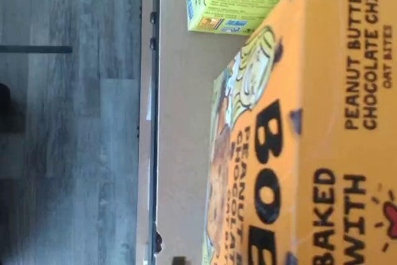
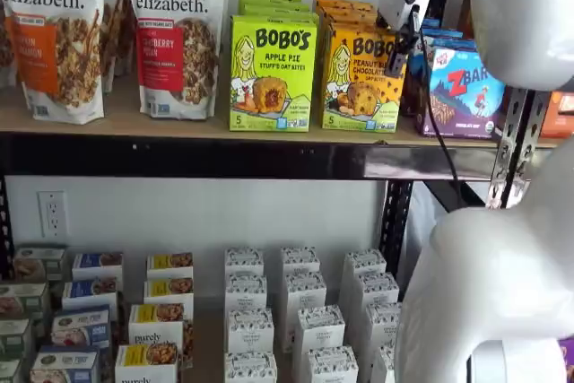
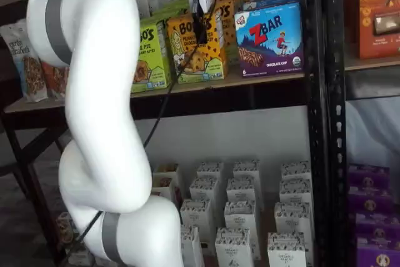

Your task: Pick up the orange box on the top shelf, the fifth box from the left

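The orange-yellow Bobo's peanut butter chocolate chip carton (image 2: 360, 80) stands on the long tan wooden top shelf (image 2: 134, 118), between one lime-green Bobo's apple pie box (image 2: 272, 73) and one blue ZBar box (image 2: 466, 91). The white-bodied gripper (image 3: 200, 26) hangs at the carton's front; one black finger shows, and the gripper is open, not gripping the carton. Two granola bags (image 2: 175, 33) stand further left.

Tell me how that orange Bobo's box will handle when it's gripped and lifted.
The orange box is a printed carton, so probably stiff yet crushable under a hard squeeze. Its glossy faces may be slightly slippery. It stands upright on the top shelf, taller than deep, so a push could tip it.
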Robot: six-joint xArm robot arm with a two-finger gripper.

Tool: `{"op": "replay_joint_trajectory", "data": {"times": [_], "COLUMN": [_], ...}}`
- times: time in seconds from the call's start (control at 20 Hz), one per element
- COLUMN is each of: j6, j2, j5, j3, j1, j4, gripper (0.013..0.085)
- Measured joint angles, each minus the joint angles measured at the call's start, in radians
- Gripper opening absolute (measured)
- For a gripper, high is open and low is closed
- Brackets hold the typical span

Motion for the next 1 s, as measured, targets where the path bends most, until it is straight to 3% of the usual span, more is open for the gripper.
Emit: {"op": "replay_joint_trajectory", "data": {"times": [0.35, 1.0], "j6": [-0.004, -0.006], "j2": [-0.003, 0.006], "j5": [-0.009, -0.006], "j3": [0.01, 0.002], "j1": [-0.003, -0.006], "j4": [0.004, 0.016], "gripper": [0.057, 0.057]}}
